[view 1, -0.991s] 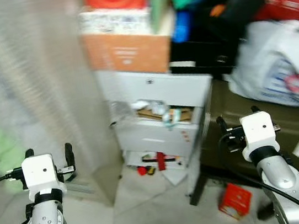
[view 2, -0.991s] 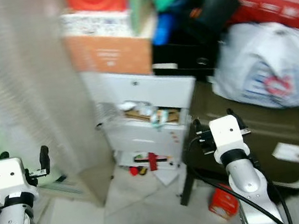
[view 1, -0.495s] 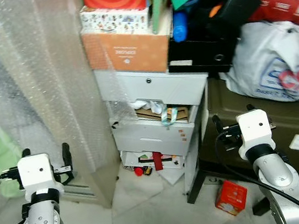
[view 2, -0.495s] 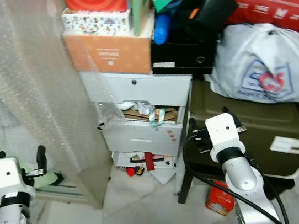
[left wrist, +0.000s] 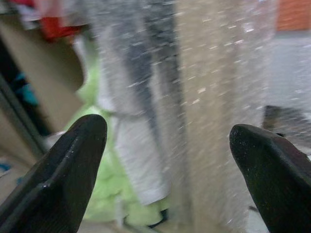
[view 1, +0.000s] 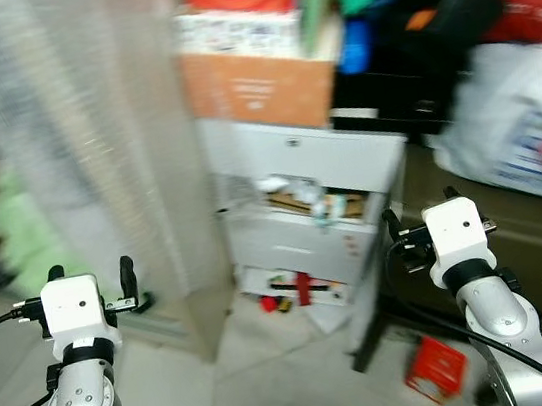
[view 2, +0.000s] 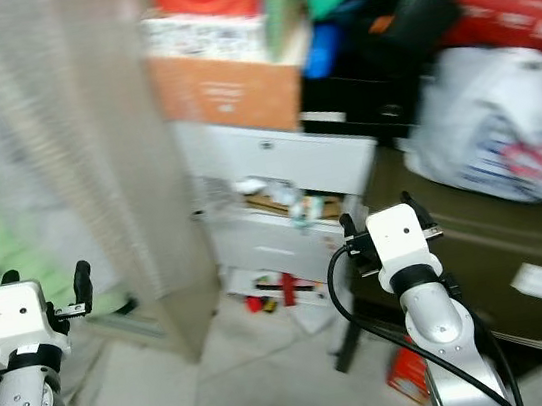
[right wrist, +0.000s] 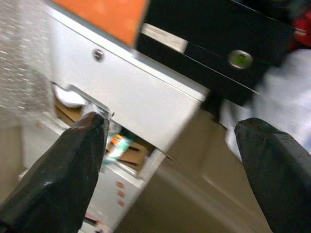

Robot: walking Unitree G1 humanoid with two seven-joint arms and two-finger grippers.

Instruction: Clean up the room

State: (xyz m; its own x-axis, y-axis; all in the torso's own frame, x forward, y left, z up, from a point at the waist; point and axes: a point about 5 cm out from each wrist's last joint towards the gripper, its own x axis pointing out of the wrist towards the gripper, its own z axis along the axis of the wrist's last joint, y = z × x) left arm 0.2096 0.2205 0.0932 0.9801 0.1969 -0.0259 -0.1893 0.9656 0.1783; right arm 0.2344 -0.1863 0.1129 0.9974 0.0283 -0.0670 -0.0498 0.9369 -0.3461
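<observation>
The picture is blurred by motion. A white drawer cabinet (view 1: 318,161) stands ahead, its middle drawer (view 1: 309,204) open and stuffed with paper and scraps. Small red items (view 1: 291,291) lie on the floor at its foot, and a red box (view 1: 434,368) lies further right on the floor. My left gripper (view 1: 90,277) is raised at the lower left, open and holding nothing, in front of a bubble-wrapped panel (left wrist: 214,82). My right gripper (view 1: 420,210) is raised at the right, open and holding nothing, pointing toward the cabinet (right wrist: 146,97).
A tall bubble-wrapped panel (view 1: 110,135) leans left of the cabinet, with something green (view 1: 23,238) behind it. An orange box (view 1: 260,88), a black bag (view 1: 419,31) and other boxes pile on top. A white plastic bag (view 1: 528,126) rests on a dark trunk (view 1: 527,228).
The whole view has swung and blurred, so the camera is moving; the cabinet now sits slightly further right in the picture. Both arms keep the same raised pose with open fingers.
</observation>
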